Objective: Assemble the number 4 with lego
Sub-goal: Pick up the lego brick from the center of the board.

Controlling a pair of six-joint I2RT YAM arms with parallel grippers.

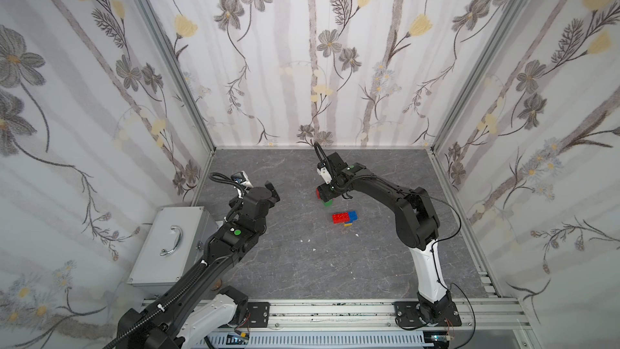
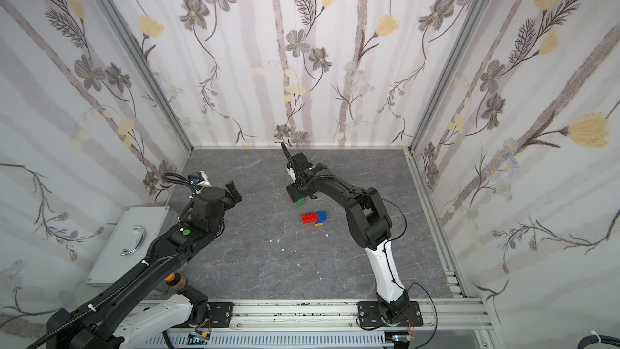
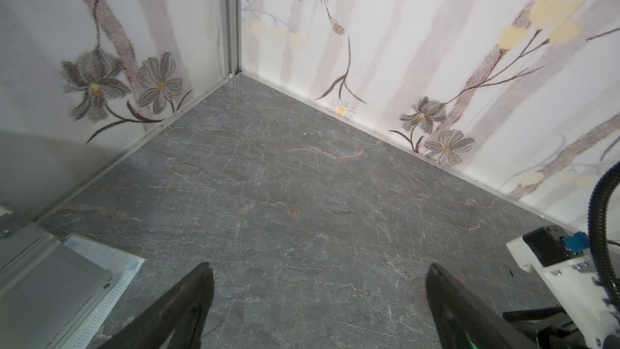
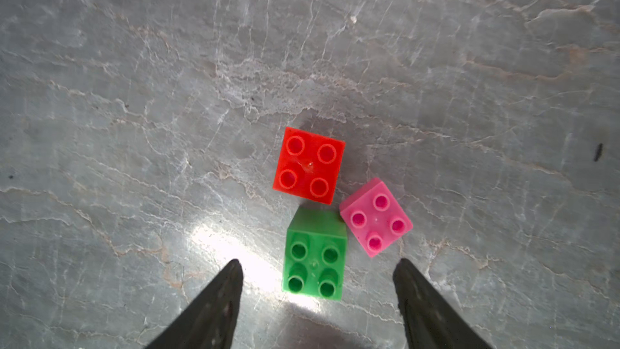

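Note:
In the right wrist view a green lego brick [image 4: 313,256] lies studs-up on the table between the tips of my open right gripper [image 4: 319,261]. Neither finger touches it. A small red brick [image 4: 308,165] and a pink brick [image 4: 375,218] lie just beyond it, close together. In both top views the right gripper [image 1: 323,194] hangs low over the green brick [image 1: 328,203]. Nearer the front a long red brick [image 1: 340,217] lies with blue [image 1: 353,215] and yellow [image 1: 349,224] pieces against it. No whole number 4 figure is in view. My left gripper [image 3: 318,265] is open over bare table at the left.
A grey metal box with a handle [image 1: 167,243] stands at the left edge beside the left arm. Flowered walls close off three sides, and an aluminium rail [image 1: 335,310] runs along the front. Small white scraps [image 1: 305,240] lie on the grey marbled table.

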